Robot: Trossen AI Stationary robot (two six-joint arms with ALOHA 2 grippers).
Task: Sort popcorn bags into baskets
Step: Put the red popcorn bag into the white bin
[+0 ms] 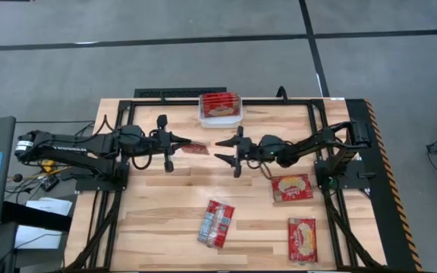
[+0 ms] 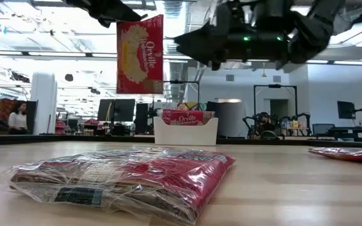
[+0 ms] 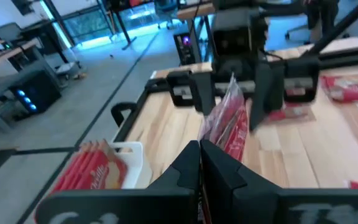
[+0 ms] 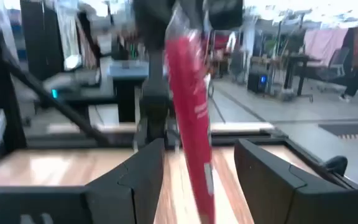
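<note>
At the near edge of the table (image 1: 165, 227), towards the right corner, one bag (image 1: 303, 239) lies flat, picture face up, long axis running near to far. Left of it, around the middle of the near half, a clear-wrapped bag (image 1: 216, 223) lies slightly tilted, also long near to far; it fills the foreground of the low view (image 2: 124, 179). A third bag (image 1: 291, 187) lies farther in on the right side, just beside the right arm's base, long axis left to right. The near-left quarter of the table is bare wood, and so is most of the strip between the two arms' bases. Above mid-table, the left gripper (image 1: 180, 142) is clamped on the held bag (image 1: 196, 147), which hangs on edge well clear of the boards, its long axis vertical in the low view (image 2: 139, 55). In the high view only its thin edge shows, pointing towards the right gripper (image 1: 224, 149), whose fingers stand wide apart just beside that edge; the bag hangs between them in the right wrist view (image 4: 191, 118), not touched. At the middle of the far edge stands the white basket (image 1: 203, 119), packed with bags on edge (image 1: 221, 105).
</note>
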